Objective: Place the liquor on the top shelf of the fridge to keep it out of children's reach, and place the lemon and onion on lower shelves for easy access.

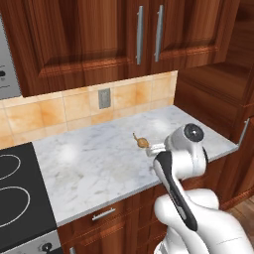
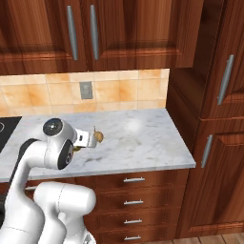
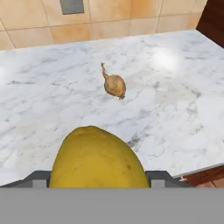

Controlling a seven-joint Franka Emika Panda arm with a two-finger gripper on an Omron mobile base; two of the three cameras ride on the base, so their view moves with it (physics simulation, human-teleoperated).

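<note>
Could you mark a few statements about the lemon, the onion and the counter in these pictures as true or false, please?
1. The lemon sits between the fingers of the gripper. True.
2. The onion lies on the marble counter. True.
3. The onion is inside an open drawer. False: it rests on the countertop, and the drawers below are shut.
4. A wall outlet is set in the tiled backsplash behind the counter. True.
5. The onion touches the lemon. False: in the hand view bare counter separates them.
6. The upper cabinet doors stand open. False: they are closed.
</note>
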